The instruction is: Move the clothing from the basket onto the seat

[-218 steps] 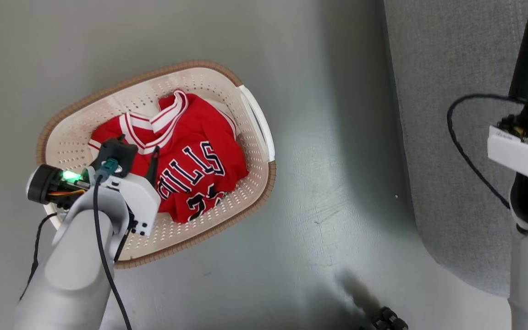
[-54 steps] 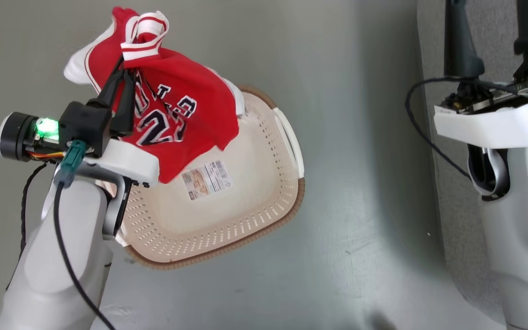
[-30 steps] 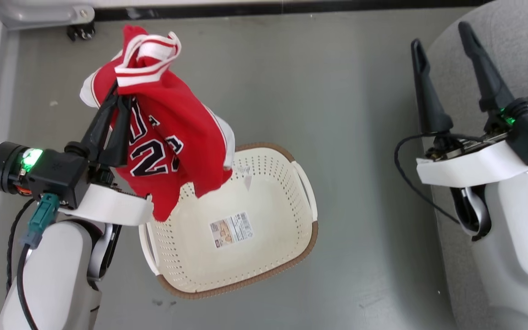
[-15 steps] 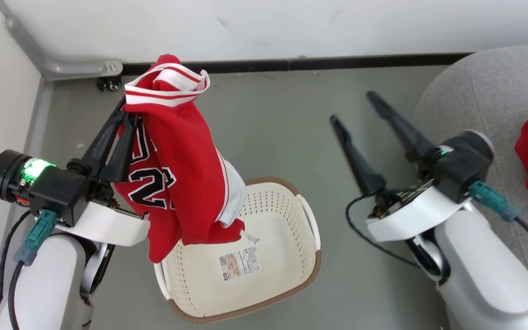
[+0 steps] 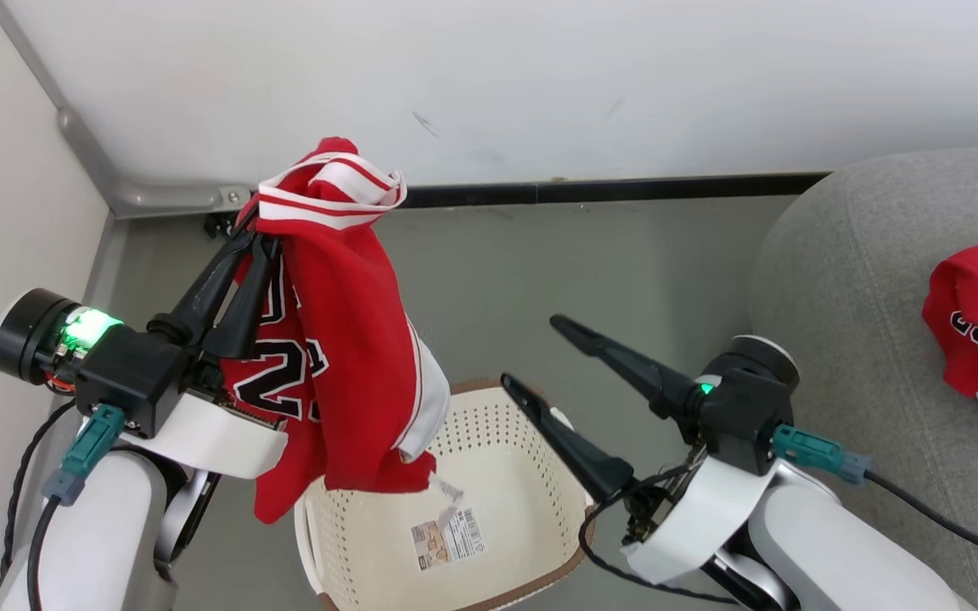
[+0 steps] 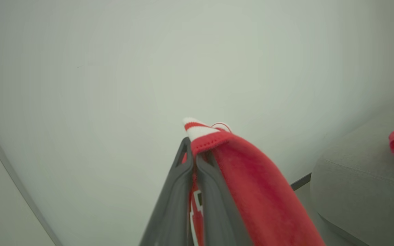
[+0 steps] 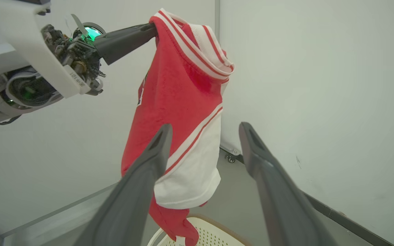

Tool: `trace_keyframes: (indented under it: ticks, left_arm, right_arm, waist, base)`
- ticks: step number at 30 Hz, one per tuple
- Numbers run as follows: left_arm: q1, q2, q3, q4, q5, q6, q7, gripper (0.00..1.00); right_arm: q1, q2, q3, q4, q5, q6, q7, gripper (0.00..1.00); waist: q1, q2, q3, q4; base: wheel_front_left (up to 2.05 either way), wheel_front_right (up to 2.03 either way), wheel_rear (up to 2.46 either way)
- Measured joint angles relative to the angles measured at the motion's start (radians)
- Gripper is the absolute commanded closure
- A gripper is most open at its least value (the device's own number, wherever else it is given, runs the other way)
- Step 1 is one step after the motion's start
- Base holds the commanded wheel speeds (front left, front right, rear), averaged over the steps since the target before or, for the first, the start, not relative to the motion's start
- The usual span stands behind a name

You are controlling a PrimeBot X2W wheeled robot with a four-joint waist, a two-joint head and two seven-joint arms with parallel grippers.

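The left gripper [image 5: 255,236] grasps the red garment [image 5: 345,339], which hangs below its tips. The right gripper [image 5: 531,350] is released.

Red garment [image 5: 345,339]: soft matt knit cloth, ribbed striped trim.
Second red garment [image 5: 977,331]: same cloth.
Basket [image 5: 489,433]: smooth perforated cream plastic, slight sheen; brown woven-look rim.
Label [image 5: 448,535]: printed paper.
Seat [image 5: 845,356]: grey coarse-woven upholstery, matt.
Right gripper [image 5: 531,350]: fingers [image 5: 625,365] dark matt plastic.
Floor [image 5: 540,263]: smooth, faintly glossy.
Wall [image 5: 540,85]: matt, scuffed paint.
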Motion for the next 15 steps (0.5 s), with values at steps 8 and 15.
trace_keyframes:
  ticks: [8, 15]
  left_arm:
    - [-0.002, 0.004, -0.030, -0.029, 0.002, -0.010, 0.049, 1.00]
    - [-0.005, -0.006, -0.056, -0.057, 0.008, -0.010, 0.098, 1.00]
  right_arm:
    - [0.010, -0.042, 0.071, -0.069, 0.081, 0.000, 0.036, 0.00]
    - [0.032, -0.053, 0.096, -0.091, 0.125, 0.000, 0.057, 0.00]
  waist:
    - [0.0000, 0.0000, -0.048, -0.006]
    - [0.0000, 0.0000, -0.072, -0.008]
  base:
    - [0.00, 0.00, 0.00]
    - [0.00, 0.00, 0.00]
